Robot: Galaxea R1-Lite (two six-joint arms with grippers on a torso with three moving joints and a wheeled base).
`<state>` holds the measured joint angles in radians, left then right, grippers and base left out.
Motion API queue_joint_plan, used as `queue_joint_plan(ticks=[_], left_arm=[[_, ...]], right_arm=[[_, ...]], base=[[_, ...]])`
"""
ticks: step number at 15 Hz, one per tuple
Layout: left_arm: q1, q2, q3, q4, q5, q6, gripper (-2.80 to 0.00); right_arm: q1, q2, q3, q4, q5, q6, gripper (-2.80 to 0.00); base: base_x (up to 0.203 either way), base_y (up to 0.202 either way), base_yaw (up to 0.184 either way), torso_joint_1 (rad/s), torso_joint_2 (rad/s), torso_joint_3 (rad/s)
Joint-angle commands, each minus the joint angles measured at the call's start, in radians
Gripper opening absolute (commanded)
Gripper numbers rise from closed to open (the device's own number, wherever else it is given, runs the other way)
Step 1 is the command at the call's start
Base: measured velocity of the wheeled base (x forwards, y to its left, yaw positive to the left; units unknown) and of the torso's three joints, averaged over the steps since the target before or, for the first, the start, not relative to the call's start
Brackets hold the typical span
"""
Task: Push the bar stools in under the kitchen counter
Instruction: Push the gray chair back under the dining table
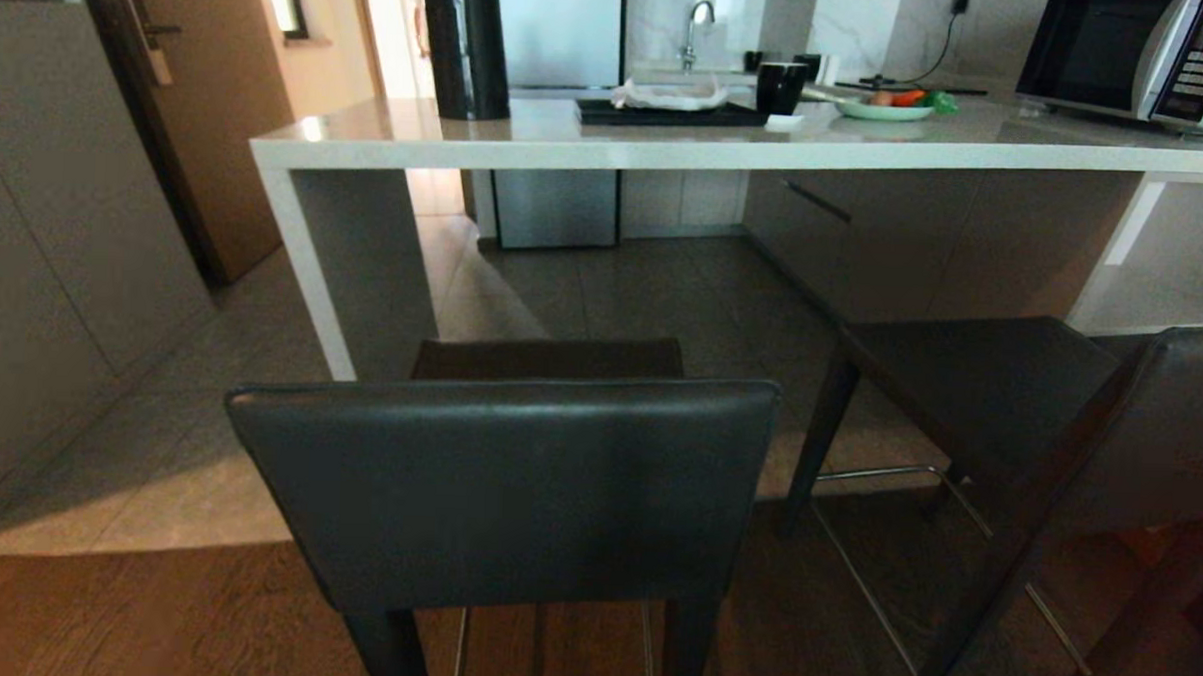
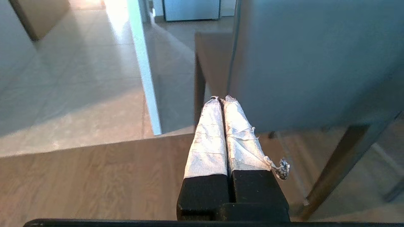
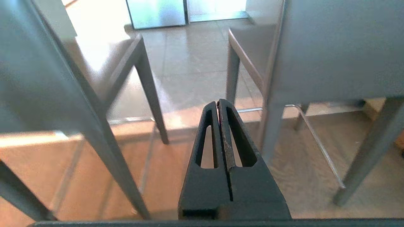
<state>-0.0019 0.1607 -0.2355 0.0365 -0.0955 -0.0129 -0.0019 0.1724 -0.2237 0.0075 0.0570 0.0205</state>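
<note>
Two dark grey bar stools stand pulled out in front of the kitchen counter (image 1: 608, 148). The nearer stool (image 1: 501, 485) is right before me, its backrest facing me. The second stool (image 1: 1000, 392) stands to the right, turned at an angle. Neither arm shows in the head view. My left gripper (image 2: 222, 99), its fingers wrapped in white tape, is shut on nothing and hangs low beside the nearer stool's backrest (image 2: 309, 63). My right gripper (image 3: 217, 102) is shut and empty, pointing at the floor between the nearer stool (image 3: 47, 78) and the second stool (image 3: 331, 50).
On the counter are a black jug (image 1: 467, 43), a black tray (image 1: 669, 110) with a cloth, a black mug (image 1: 778, 86), a plate of vegetables (image 1: 885, 108) and a microwave (image 1: 1142, 57). Grey cabinets (image 1: 54, 259) line the left. The slab end leg (image 1: 309, 268) stands left of the nearer stool.
</note>
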Motion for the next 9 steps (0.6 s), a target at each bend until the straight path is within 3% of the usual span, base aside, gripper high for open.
queue_joint_plan(ticks=[1,4,6,7,9], left_arm=[[0.010,0.243,-0.078,-0.040,0.006,-0.031,-2.80],[0.055,0.546,-0.164,-0.184,0.030,-0.074,-2.80],[0.059,0.702,-0.143,-0.334,0.039,-0.087,-2.80],[0.057,0.781,-0.105,-0.448,0.042,-0.090,-2.80],[0.054,0.934,-0.018,-0.719,0.049,-0.089,-2.80]], right_arm=[[-0.002,0.253,-0.110,-0.034,-0.002,0.038,-2.80],[-0.009,0.518,-0.208,-0.171,-0.028,0.105,-2.80],[0.002,0.708,-0.256,-0.261,-0.110,0.175,-2.80],[0.033,0.794,-0.280,-0.300,-0.154,0.210,-2.80],[0.193,0.882,-0.296,-0.345,-0.218,0.251,-2.80]], base=[[0.000,0.000,0.000,0.000,0.00,0.000],[0.000,0.000,0.000,0.000,0.00,0.000],[0.000,0.000,0.000,0.000,0.00,0.000],[0.000,0.000,0.000,0.000,0.00,0.000],[0.000,0.000,0.000,0.000,0.00,0.000]])
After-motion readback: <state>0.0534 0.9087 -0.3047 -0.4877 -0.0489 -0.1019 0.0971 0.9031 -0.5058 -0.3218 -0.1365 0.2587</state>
